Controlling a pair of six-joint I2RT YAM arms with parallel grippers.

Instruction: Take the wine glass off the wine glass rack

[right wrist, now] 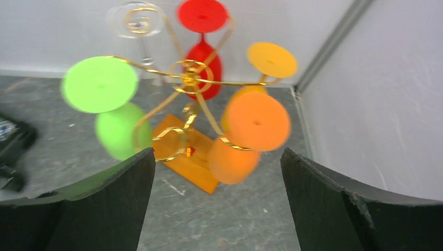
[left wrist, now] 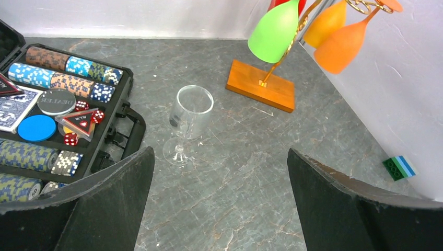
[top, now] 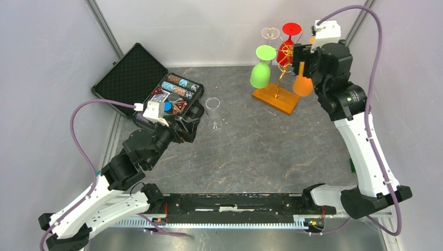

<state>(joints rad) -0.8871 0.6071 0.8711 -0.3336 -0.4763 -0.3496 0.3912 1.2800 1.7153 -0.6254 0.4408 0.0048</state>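
- Top external: rack (top: 274,98) far right on counter (top: 251,157); green glass (top: 259,75) and others hang inverted.
- Clear glass (top: 212,112) upright mid-counter, apart.
- Left jaws: wide open, empty.
- Right jaws: wide open, empty, beside rack.

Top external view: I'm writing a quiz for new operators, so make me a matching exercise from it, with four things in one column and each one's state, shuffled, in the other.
Things:
1. case
2. clear wine glass by the case
3. green wine glass
4. left pincer

States:
A. hanging bowl-down from the wine glass rack
B. open, holding nothing
C. lid lying open
D. upright on the table

Pairs: 1-C, 2-D, 3-A, 4-B
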